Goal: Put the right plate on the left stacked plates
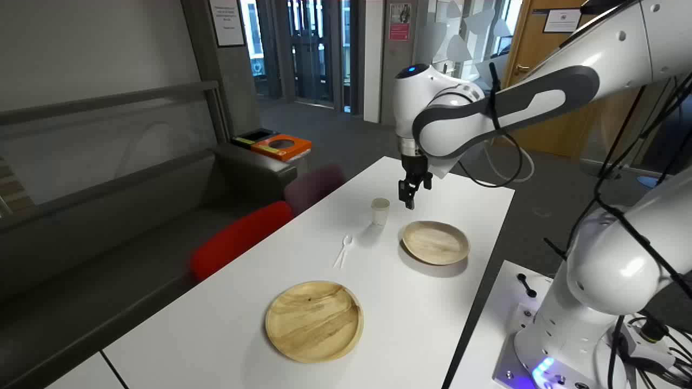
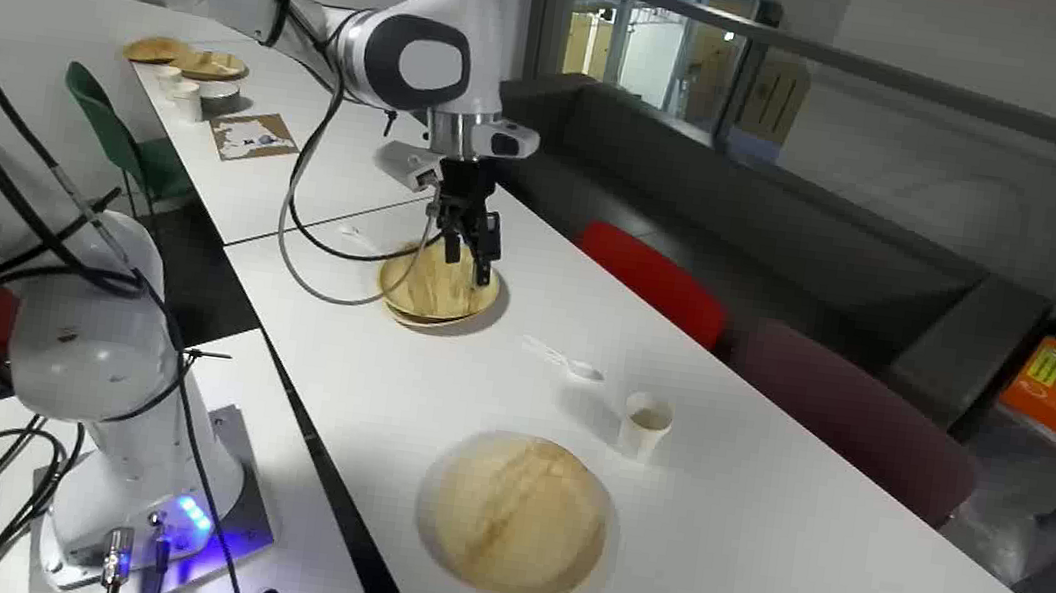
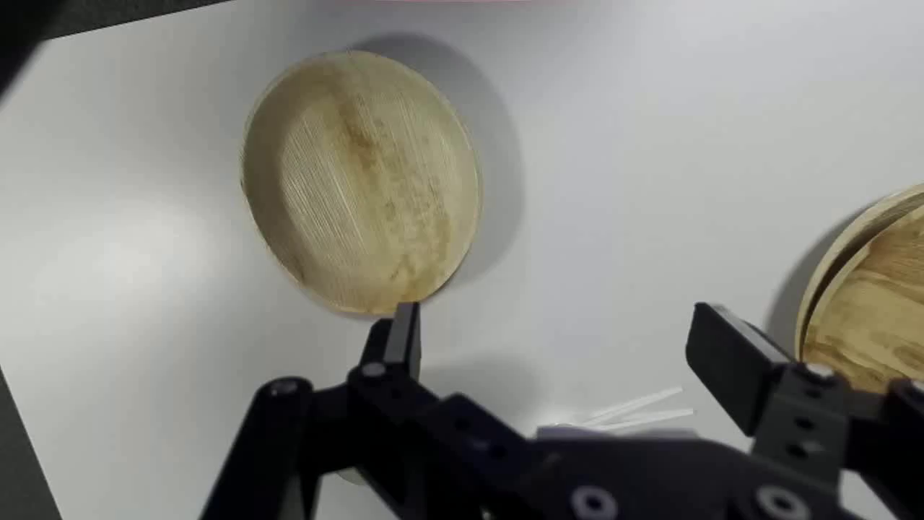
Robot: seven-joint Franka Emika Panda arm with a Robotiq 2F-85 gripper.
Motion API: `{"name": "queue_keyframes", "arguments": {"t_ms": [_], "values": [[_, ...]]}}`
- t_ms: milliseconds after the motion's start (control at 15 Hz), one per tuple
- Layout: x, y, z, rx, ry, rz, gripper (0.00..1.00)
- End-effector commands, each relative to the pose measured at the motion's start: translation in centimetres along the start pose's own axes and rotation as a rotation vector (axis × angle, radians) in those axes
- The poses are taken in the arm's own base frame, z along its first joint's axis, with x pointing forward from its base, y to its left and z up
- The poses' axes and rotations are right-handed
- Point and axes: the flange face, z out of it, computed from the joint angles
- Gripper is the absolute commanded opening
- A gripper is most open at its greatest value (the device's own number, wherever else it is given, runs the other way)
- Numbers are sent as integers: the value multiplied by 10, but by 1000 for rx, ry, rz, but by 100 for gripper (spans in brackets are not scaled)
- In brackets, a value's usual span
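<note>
Nearest in the wrist view, the gripper (image 3: 556,310) hangs above the white table (image 3: 599,180), its fingers (image 3: 729,361) spread wide. Below it and to one side, the right plate (image 3: 361,180) rests face up on the table, well apart from the left stacked plates (image 3: 873,307) (two rims show, one inside the other). A white spoon (image 1: 347,241) lies near a pale cup (image 1: 380,212). Farther off in an exterior view are a red chair (image 1: 240,236), a dark sofa (image 1: 124,254) and an orange box (image 1: 281,147).

R plate (image 2: 521,519): tan, brn streak | L stack (image 1: 314,321): yel-brn, dk grain
</note>
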Motion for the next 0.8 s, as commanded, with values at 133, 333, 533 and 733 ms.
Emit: {"name": "queue_keyframes", "arguments": {"t_ms": [133, 333, 533, 733], "values": [[11, -1, 7, -11, -24, 9, 100], [36, -2, 26, -6, -32, 57, 100], [60, -3, 47, -4, -51, 98, 100], [84, 2, 71, -25, -68, 140, 100]]}}
